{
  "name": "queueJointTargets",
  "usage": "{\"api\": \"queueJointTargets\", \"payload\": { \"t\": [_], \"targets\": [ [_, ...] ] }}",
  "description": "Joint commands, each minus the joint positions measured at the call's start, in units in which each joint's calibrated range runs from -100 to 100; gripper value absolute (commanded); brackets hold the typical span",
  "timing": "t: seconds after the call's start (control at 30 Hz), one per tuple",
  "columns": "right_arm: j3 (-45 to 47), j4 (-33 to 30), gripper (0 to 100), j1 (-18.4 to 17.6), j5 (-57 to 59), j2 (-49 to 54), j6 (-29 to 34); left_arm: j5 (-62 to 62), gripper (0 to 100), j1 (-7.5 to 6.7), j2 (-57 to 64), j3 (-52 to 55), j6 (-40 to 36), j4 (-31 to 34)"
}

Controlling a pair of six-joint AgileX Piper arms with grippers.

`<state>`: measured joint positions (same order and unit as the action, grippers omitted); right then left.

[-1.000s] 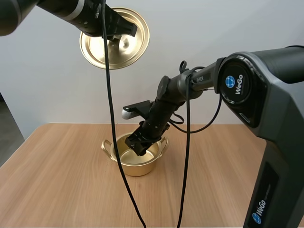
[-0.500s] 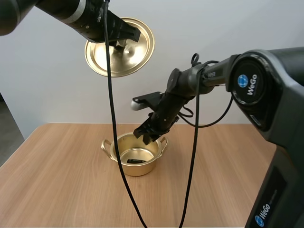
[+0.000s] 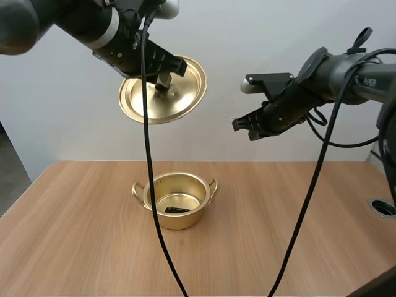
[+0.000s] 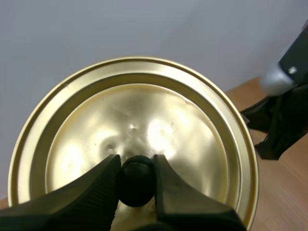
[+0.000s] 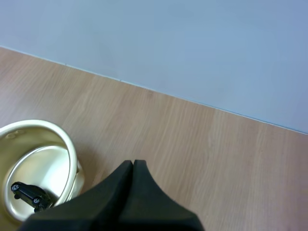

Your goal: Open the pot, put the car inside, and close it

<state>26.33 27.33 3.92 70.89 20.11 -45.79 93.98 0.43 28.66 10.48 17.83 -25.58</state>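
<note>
Standing open on the light wooden counter [image 3: 74,247] is a round golden metal pot [image 3: 185,221] with two side handles. A small black toy car [image 3: 177,210] lies on its floor. Farther back and well above it, off to its right, the right jaws hang in the air, closed together as one dark wedge and gripping nothing. High over the pot's left side, the left jaws are clamped on the round black knob [image 4: 137,180] of the golden metal lid [image 3: 185,99]. The lid is held tilted, well apart from the pot.

A gold pot [image 3: 179,220] stands open on the wooden table [image 3: 80,247]
</note>
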Motion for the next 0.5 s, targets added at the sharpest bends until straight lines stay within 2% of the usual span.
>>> {"api": "queueJointTargets", "payload": {
  "t": [0.0,0.13,0.27,0.47],
  "targets": [
    [0.0,0.2,0,0.0,-0.2,1.6,0.4,0.0,0,-0.04,-0.5,4.8,1.0,-0.1],
    [0.0,0.2,0,0.0,-0.2,3.3,1.3,-3.6,0,-0.04,-1.8,12.5,3.3,-0.5],
    [0.0,0.2,0,0.0,0.0,4.0,1.5,-9.0,0,-0.04,-3.3,19.4,7.8,-4.5],
    [0.0,0.3,0,0.0,1.7,3.9,1.5,-13.2,0,-0.04,-7.8,24.2,10.3,-5.3]
  ]
}}
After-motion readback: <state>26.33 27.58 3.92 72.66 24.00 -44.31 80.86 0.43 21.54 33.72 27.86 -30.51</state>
